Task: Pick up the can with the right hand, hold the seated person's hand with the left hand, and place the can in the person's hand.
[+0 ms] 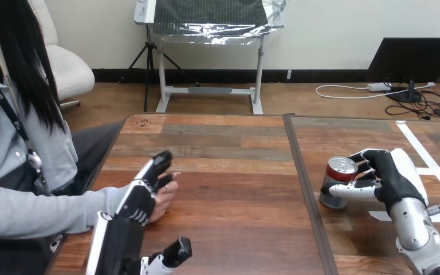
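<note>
A can (pixel 333 196) with a red band and silver top stands upright on the right half of the table. My right hand (pixel 393 174) is at its right side, with fingers and thumb curled round it. At the left, the person's hand (pixel 168 192) rests on the table near the left edge. My left hand (pixel 141 199) lies over the person's hand and wrist with fingers (pixel 159 162) stretched out straight past it. Its thumb (pixel 177 251) sticks out lower down, apart from the person's hand.
The wooden table (pixel 229 189) has a dark seam (pixel 305 195) running front to back between the two hands. White tape strips (pixel 425 157) lie on the table's right part, behind and beside my right hand. The person sits at the left edge.
</note>
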Robot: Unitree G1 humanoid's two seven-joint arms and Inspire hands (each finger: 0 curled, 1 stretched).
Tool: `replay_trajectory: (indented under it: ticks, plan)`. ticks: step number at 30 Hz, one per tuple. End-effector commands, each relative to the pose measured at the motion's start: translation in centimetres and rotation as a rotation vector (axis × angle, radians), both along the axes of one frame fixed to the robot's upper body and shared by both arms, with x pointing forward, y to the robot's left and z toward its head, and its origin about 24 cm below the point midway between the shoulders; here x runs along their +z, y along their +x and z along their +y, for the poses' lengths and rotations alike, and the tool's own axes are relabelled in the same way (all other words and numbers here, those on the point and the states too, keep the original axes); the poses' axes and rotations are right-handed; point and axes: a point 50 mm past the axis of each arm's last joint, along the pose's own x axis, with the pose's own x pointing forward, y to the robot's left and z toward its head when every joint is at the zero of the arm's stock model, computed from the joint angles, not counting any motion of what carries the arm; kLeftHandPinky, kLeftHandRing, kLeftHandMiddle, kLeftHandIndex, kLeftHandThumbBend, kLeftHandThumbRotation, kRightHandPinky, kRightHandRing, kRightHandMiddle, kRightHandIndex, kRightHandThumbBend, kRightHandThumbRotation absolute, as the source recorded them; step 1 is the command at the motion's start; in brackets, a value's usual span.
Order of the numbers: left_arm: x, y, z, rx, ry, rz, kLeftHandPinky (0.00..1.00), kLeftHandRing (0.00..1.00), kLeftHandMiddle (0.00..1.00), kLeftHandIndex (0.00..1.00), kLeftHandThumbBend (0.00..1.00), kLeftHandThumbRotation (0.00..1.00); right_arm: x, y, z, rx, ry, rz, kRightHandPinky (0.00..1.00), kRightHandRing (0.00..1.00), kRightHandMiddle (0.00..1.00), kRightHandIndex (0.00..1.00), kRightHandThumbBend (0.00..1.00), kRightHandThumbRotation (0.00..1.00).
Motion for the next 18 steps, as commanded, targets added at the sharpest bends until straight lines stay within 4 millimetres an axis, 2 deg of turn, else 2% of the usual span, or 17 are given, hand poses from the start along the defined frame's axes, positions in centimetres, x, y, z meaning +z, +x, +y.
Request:
replay_trajectory:
  ticks: [1, 9, 18]
  plan:
    - [1.77, 1.76, 0.0, 0.037, -0.001, -0.108, 0.88, 0.92, 0.91, 0.88, 0.98, 0.66, 3.92, 2.75, 1.07, 0.05, -0.016, -0.167, 0.43, 0.48, 0.54, 0.56, 0.81, 0.0]
    - [1.94, 1.99, 0.25, 0.1, 0.0, -0.115, 0.86, 0.9, 0.91, 0.89, 0.97, 0.65, 4.17, 2.87, 1.22, 0.055, -0.021, -0.185, 0.41, 0.46, 0.52, 0.55, 0.81, 0.0]
    - [2.14, 2.21, 0.79, 0.168, 0.038, -0.111, 0.85, 0.92, 0.93, 0.91, 0.95, 0.59, 4.53, 2.96, 1.42, 0.082, -0.056, -0.213, 0.4, 0.45, 0.51, 0.55, 0.82, 0.0]
